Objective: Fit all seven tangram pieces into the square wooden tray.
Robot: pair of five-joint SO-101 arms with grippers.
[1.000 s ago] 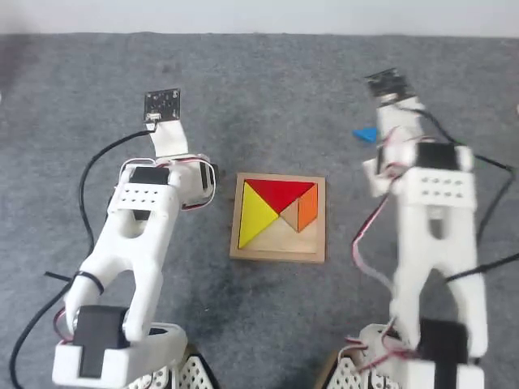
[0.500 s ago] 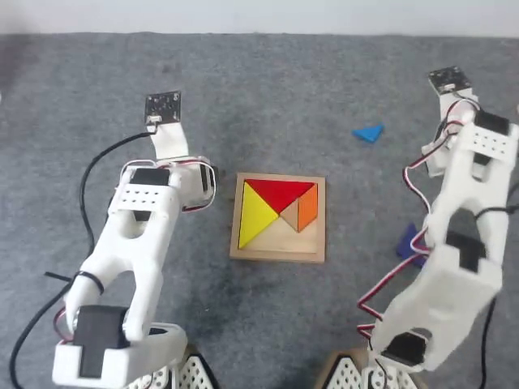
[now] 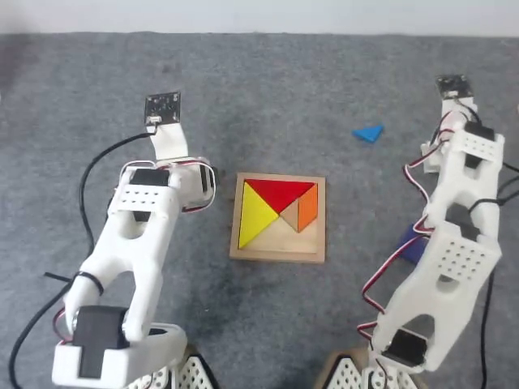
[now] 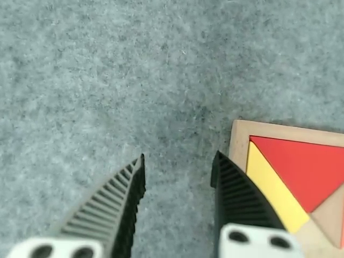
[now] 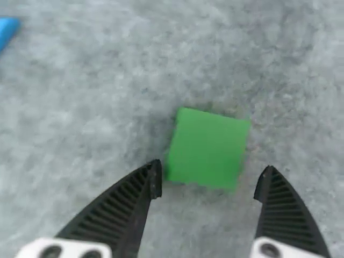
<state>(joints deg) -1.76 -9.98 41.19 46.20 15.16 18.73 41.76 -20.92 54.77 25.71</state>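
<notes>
The square wooden tray (image 3: 278,254) lies mid-table and holds a red triangle (image 3: 278,193), a yellow triangle (image 3: 256,217) and an orange piece (image 3: 307,214). In the left wrist view my left gripper (image 4: 177,164) stands open over bare carpet just beside the tray (image 4: 239,141). My right gripper (image 5: 209,173) is open at the far right of the table, its fingers either side of a green square (image 5: 208,148) that lies flat on the carpet. A light blue triangle (image 3: 369,133) lies behind the tray to the right. A dark blue piece (image 3: 409,244) peeks out from under the right arm.
Grey carpet covers the table. The right arm (image 3: 448,243) stretches along the right side, the left arm (image 3: 134,243) stands left of the tray. The light blue triangle (image 5: 7,28) shows at the right wrist view's edge.
The right arm has swung from near the light blue triangle out to the far right of the table and come down to the carpet. The left arm has stayed still.
</notes>
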